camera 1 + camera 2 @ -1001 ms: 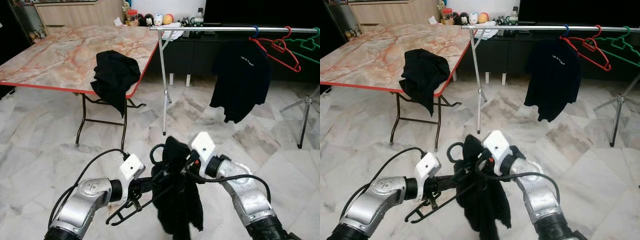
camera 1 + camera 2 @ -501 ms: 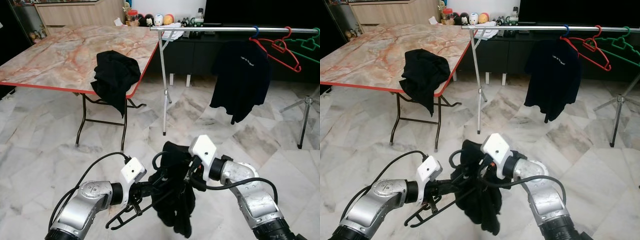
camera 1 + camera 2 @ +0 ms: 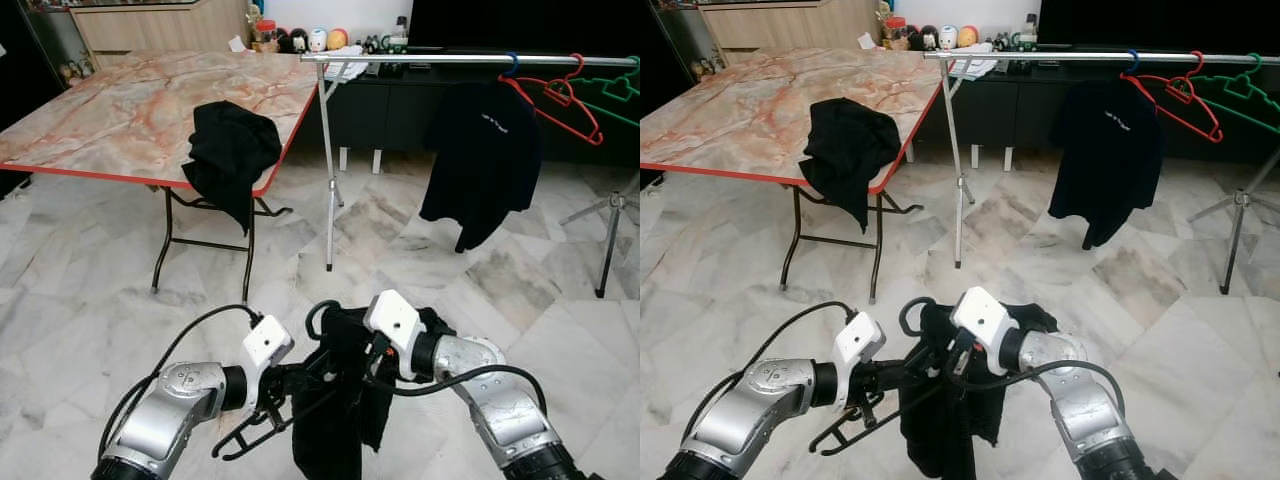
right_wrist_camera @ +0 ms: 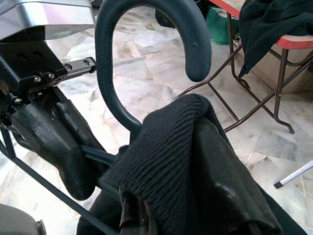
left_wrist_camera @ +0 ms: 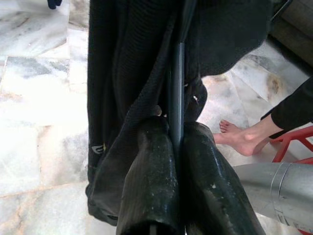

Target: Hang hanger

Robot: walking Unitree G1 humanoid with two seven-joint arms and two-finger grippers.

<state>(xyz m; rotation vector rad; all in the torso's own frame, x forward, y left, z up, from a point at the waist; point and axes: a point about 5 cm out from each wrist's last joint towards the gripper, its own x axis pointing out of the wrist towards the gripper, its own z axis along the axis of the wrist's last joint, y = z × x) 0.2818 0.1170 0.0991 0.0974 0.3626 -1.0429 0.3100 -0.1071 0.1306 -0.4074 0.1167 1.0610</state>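
High over the marble floor (image 3: 90, 300), the left pincer (image 5: 175, 147) is clamped on the dark hanger (image 4: 146, 58) carrying a black garment (image 3: 340, 420), while the right pincer (image 3: 962, 352) pinches that garment's collar beside the hook

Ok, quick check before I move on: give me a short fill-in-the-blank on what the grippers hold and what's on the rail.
1. The left gripper is shut on the dark ______.
2. The garment draped on it is ______ in colour.
3. On the clothes rail, a black T-shirt hangs from a ______ hanger.
4. Another black garment lies on the ______ edge.

Missing words: hanger; black; blue; table's
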